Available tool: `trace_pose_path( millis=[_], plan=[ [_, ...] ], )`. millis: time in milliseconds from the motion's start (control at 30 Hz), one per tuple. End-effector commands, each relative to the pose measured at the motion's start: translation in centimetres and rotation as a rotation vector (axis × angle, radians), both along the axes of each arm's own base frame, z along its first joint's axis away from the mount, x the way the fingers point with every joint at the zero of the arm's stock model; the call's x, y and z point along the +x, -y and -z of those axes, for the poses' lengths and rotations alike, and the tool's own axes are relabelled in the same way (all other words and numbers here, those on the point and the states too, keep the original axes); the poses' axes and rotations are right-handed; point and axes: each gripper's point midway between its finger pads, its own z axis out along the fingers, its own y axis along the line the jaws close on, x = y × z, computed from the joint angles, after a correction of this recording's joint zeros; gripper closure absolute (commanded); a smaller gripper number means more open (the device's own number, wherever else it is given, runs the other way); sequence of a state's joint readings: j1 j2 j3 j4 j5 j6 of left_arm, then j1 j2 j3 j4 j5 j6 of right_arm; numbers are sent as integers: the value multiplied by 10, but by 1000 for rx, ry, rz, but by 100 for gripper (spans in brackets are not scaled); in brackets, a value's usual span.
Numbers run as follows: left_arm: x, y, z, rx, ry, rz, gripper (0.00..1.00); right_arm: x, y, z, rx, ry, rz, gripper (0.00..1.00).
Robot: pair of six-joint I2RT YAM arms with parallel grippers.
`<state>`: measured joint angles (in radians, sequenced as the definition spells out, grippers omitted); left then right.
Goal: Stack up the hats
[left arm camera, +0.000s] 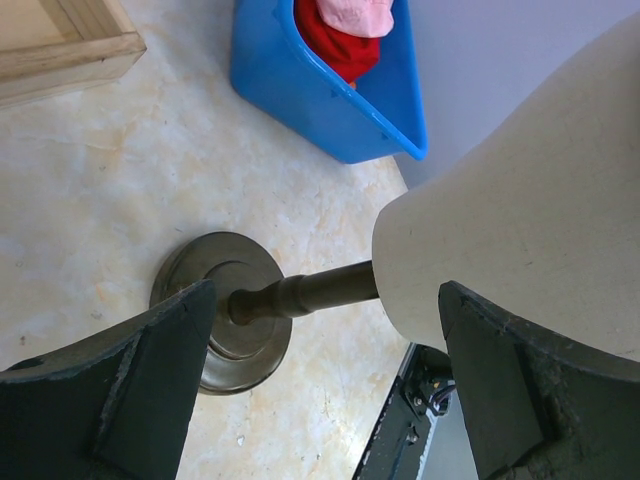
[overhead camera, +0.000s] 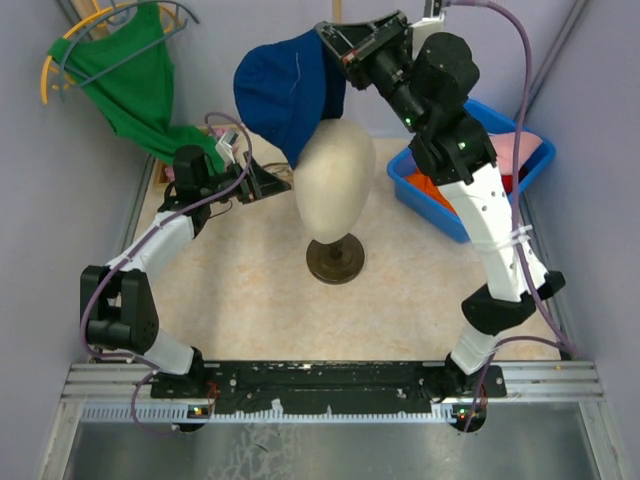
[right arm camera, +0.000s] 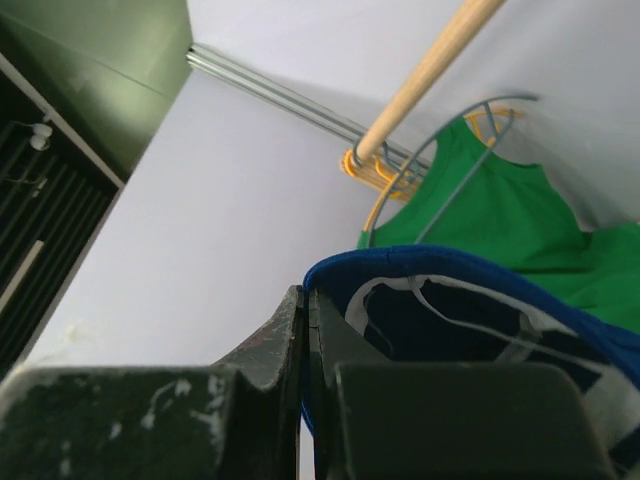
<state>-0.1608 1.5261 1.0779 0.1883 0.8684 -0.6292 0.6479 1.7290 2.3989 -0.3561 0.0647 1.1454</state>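
A navy blue hat (overhead camera: 285, 92) hangs in the air above and behind the beige head form (overhead camera: 333, 180), its opening over the form's top. My right gripper (overhead camera: 330, 42) is shut on its brim; in the right wrist view the jaws of that gripper (right arm camera: 306, 300) pinch the blue rim of the hat (right arm camera: 480, 320), whose lining shows. My left gripper (overhead camera: 278, 181) stands open just left of the head form. In the left wrist view its fingers (left arm camera: 150, 380) straddle the stand's dark stem (left arm camera: 300, 290) without touching. Pink (overhead camera: 517, 150), red (overhead camera: 511, 183) and orange (overhead camera: 432, 186) hats lie in the blue bin (overhead camera: 440, 205).
The head form (left arm camera: 530, 220) stands on a round dark base (overhead camera: 335, 262) mid-table. The blue bin (left arm camera: 330, 100) holds red (left arm camera: 335, 45) and pink (left arm camera: 350, 12) fabric. A green garment (overhead camera: 130, 80) on hangers sits back left. A wooden frame (left arm camera: 60, 55) lies nearby.
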Motion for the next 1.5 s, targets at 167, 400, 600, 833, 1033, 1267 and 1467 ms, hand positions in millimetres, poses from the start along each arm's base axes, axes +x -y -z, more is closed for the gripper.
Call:
trace_pose_path(
  millis=[167,400,600,833,1033,1267,1467],
  plan=[
    [-1,1,-3,-10,15,29,3,-35,37,12,-78,-9,67,100],
    [1,3,-5,-15,9,44,3,-59,75,41,-113,-44,153,100],
    [6,5,-15,-22,17,50,4,-74,99,85,-155,-124,203,100],
    [9,7,-35,-59,40,53,4,-82,120,150,-199,-239,266,100],
    [7,8,-54,-109,62,45,4,-74,122,173,-236,-267,301,100],
    [-2,12,-60,-206,40,76,3,-59,134,198,-198,-325,319,100],
    [3,15,-69,-240,54,100,3,-40,148,205,-134,-360,300,100]
  ],
)
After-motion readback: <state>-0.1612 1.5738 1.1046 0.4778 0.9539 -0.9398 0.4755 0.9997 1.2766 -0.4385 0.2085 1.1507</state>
